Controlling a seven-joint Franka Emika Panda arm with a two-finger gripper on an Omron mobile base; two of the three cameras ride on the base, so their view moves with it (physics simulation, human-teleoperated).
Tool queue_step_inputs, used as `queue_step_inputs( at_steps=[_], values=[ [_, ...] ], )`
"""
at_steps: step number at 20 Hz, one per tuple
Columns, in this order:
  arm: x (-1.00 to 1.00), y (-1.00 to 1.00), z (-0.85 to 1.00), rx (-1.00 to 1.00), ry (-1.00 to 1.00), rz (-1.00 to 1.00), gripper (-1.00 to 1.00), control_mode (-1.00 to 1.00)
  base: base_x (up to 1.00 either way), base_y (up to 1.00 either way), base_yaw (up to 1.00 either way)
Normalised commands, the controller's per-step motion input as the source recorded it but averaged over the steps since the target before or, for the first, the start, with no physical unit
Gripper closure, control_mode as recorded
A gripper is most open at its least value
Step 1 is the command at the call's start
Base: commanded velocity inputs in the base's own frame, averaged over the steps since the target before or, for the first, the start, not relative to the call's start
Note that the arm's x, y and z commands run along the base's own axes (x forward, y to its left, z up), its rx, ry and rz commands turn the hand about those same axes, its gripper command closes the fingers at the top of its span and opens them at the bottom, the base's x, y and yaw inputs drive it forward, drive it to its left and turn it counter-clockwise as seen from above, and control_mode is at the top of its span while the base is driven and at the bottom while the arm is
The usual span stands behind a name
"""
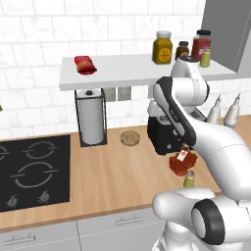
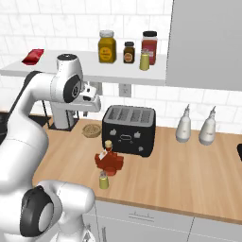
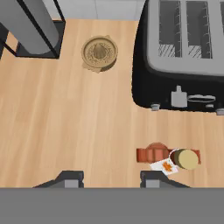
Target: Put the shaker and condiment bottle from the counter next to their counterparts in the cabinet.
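Note:
The red-brown leaf-shaped condiment bottle (image 1: pixel 182 162) (image 2: pixel 108 159) stands on the counter in front of the toaster. The tiny yellow-green shaker (image 1: pixel 189 179) (image 2: pixel 103 180) is just in front of it. From above, in the hand view, the condiment bottle (image 3: pixel 157 154) lies to the lower right, tan cap up. My gripper (image 3: pixel 113 178) hovers high over the counter, left of the bottle, open with nothing between its fingers. On the white cabinet shelf (image 1: pixel 127 73) (image 2: pixel 94 73) a second shaker (image 1: pixel 205 58) (image 2: pixel 144 60) stands at the right. A red packet (image 1: pixel 85 64) (image 2: pixel 33 56) lies at the left.
A black toaster (image 2: pixel 128 130) stands behind the bottle, with a paper towel holder (image 1: pixel 91 117) and a round tan disc (image 3: pixel 99 53) to its left. The shelf carries a mustard jar (image 1: pixel 162 47), a small dark jar (image 2: pixel 128 52) and a red jar (image 2: pixel 149 46). Two white bottles (image 2: pixel 196 126) stand right; a cooktop (image 1: pixel 32 171) lies left.

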Motion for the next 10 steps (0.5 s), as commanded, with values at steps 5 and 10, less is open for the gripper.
queue_step_inputs(
  at_steps=[5, 10],
  values=[
    [-0.08, 0.0, -0.32, 0.01, -0.01, 0.0, -1.0, -1.0, 0.0, 0.0, 0.0],
    [-0.1, 0.07, -0.09, -0.03, -0.05, -0.08, -1.0, -1.0, 0.0, 0.0, 0.0]
  ],
)
